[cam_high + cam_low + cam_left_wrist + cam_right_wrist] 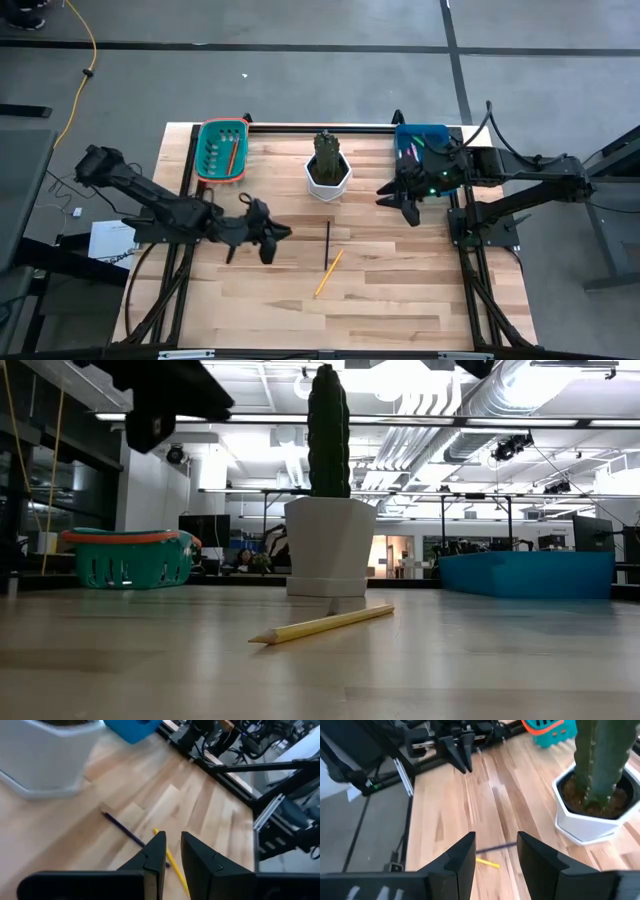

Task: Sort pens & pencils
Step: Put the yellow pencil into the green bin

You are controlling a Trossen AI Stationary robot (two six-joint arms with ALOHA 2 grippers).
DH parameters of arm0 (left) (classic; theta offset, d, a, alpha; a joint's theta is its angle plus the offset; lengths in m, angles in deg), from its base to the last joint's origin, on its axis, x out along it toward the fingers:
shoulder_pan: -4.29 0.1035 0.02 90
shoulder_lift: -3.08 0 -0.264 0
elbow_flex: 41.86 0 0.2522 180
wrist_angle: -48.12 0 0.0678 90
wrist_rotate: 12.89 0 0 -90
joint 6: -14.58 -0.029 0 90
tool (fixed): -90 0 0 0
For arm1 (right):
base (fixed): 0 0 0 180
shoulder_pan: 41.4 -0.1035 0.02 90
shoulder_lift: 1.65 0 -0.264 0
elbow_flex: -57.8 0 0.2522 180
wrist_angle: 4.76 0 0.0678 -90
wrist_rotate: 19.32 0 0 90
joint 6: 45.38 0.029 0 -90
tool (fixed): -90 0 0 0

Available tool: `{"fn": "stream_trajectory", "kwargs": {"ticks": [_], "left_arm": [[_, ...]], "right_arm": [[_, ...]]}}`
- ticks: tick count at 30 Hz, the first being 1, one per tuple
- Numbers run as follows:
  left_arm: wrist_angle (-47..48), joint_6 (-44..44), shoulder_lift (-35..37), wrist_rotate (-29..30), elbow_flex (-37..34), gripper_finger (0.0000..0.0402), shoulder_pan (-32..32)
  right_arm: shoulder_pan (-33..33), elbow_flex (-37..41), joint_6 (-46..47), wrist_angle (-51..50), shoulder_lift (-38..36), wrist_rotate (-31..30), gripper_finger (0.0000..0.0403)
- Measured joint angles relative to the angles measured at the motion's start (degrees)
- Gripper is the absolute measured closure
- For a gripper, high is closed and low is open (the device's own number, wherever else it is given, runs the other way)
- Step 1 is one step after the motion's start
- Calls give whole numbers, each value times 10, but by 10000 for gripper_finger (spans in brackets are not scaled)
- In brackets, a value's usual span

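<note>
Pencils on table: two counted, a dark pencil (327,243) and a yellow pencil (329,273), touching or nearly so at one end, lying just ahead of the left gripper (268,238).
Left gripper: fingers drawn near together with a narrow gap, nothing between them; it hangs above the wood, pointed at the pair.
Step in hand: judged an approach to one loose pencil, no grasp yet.
Next move: widen the fingers, descend, straddle one stick only.
Right gripper (405,201): partly open, empty, waiting beyond the cactus pot (328,176).
Teal basket (206,165): one orange stick visible.
Blue bin (432,133): pink and green pens, count unclear.
</note>
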Motion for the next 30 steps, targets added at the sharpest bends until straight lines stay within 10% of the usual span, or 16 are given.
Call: {"fn": "stream_trajectory", "kwargs": {"ticks": [11, 30], "left_arm": [[-38, 3, -136, -21, 72, 355, 0], [110, -11, -152, -97, 141, 355, -43]], "right_arm": [[0, 8, -39, -18, -1, 34, 267], [-53, 77, -37, 142, 154, 133, 267]]}}
